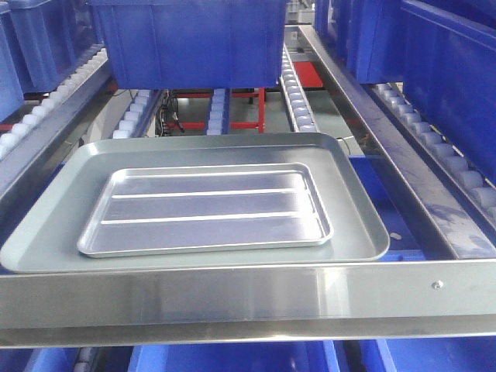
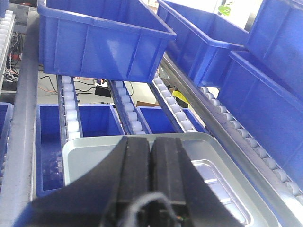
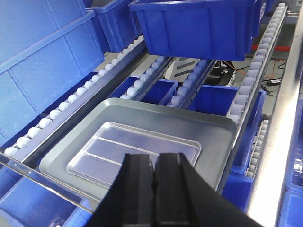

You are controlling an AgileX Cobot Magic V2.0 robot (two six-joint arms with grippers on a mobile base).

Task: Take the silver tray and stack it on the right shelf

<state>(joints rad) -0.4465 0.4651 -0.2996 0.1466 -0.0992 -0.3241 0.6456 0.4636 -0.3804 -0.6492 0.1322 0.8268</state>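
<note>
In front of silver tray (image 1: 205, 209), left jaws (image 2: 150, 156) closed, right jaws (image 3: 153, 177) closed, empty

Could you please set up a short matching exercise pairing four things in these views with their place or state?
Things:
1. silver tray
2. grey tray
3. blue bin
4. left pincer

Places or states:
A. on the rollers behind the trays
B. lying inside the larger tray
C. shut and empty
D. resting behind the rack's front bar

Pairs: 1-B, 2-D, 3-A, 4-C
</note>
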